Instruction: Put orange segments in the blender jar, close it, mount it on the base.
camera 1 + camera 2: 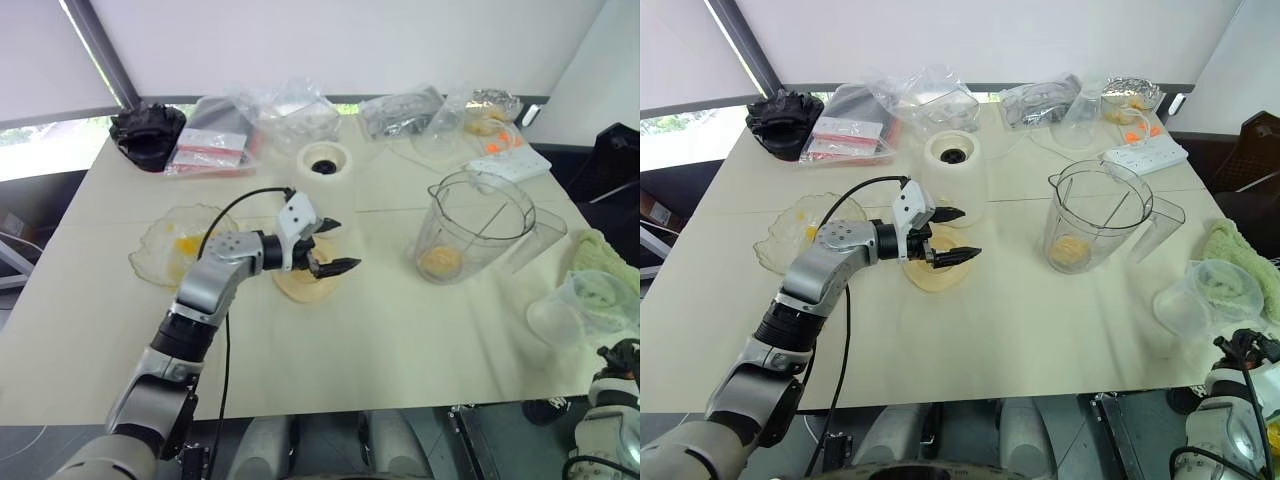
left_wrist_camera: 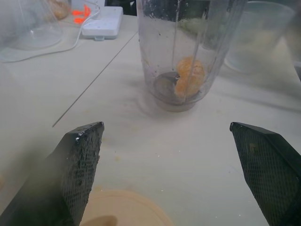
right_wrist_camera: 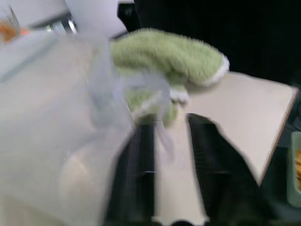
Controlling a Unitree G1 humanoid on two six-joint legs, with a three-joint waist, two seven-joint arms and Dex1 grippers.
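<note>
The left gripper (image 1: 337, 246) is hovering over the middle of the table (image 1: 400, 340) with its two black fingers spread wide and nothing between them, just above a flat round cream lid (image 1: 305, 285) lying on the tabletop. It is pointing across toward the blender jar (image 1: 470, 228), which is standing upright and uncovered well to its right; orange segments (image 2: 190, 77) are sitting in a small heap at the jar's bottom, against the dark blade. The base (image 1: 324, 162) is resting farther back on the table, behind the lid and well apart from the jar, its dark socket facing up. A shallow clear dish (image 1: 175, 245) with a few yellow bits is lying beside the left forearm. Over at the table's right edge, the right gripper (image 3: 169, 155) is showing its fingers parted with a gap between them, a clear plastic cup (image 1: 585, 310) and a green cloth (image 3: 164, 56) close in front, though I cannot tell whether the fingers are touching the cup.
</note>
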